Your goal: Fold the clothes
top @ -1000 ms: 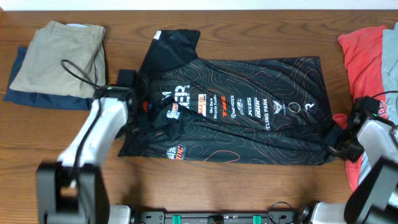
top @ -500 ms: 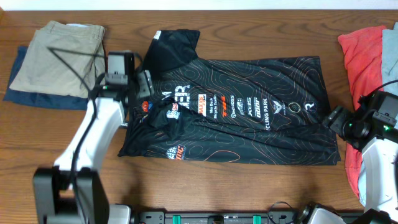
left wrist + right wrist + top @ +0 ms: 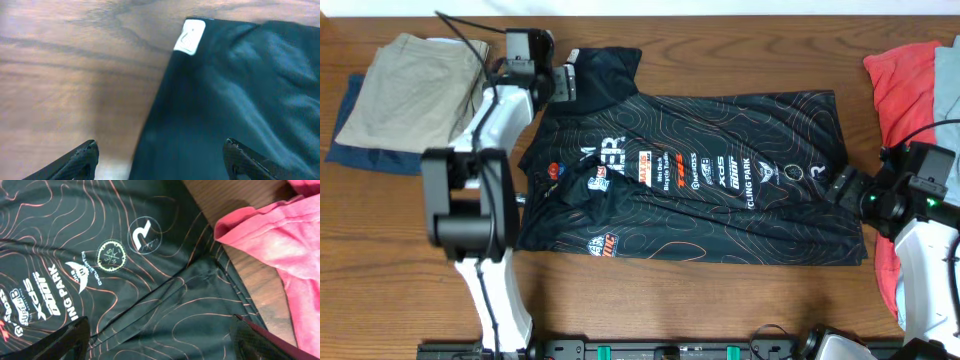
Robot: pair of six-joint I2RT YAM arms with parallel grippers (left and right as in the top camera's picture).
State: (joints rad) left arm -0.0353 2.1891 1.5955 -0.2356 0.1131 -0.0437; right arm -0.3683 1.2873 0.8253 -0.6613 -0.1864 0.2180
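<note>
Black sports jersey [image 3: 700, 190]: spread flat on the wooden table [image 3: 650, 295], logos up, one sleeve apparently turned in over the chest, the other sleeve [image 3: 605, 75] out flat. Left gripper [image 3: 160, 145]: jaws spread wide, pinching nothing, over that sleeve's outer edge near the white label [image 3: 191, 36]. One finger over bare wood beside the jersey, the other over fabric. Right gripper [image 3: 160, 321]: also spread wide and empty, above the jersey's hem end by the round logos [image 3: 127, 245]. Likely failure modes: closing the left from this straddle and nipping only the top layer or the seam, so the sleeve slips out mid-fold. Thin, slick-looking fabric would make that worse. Red garment [image 3: 280, 245] just beside the jersey's hem corner, maybe touching, so easy to grab with the hem and drag onto the jersey. Ridge of wrinkles across the hem under the right jaws, which would get pressed into the fold if not flattened. Uneven lift between the two ends would skew the jersey. Khaki trousers [image 3: 415, 95] well off the collar end, no concern.
</note>
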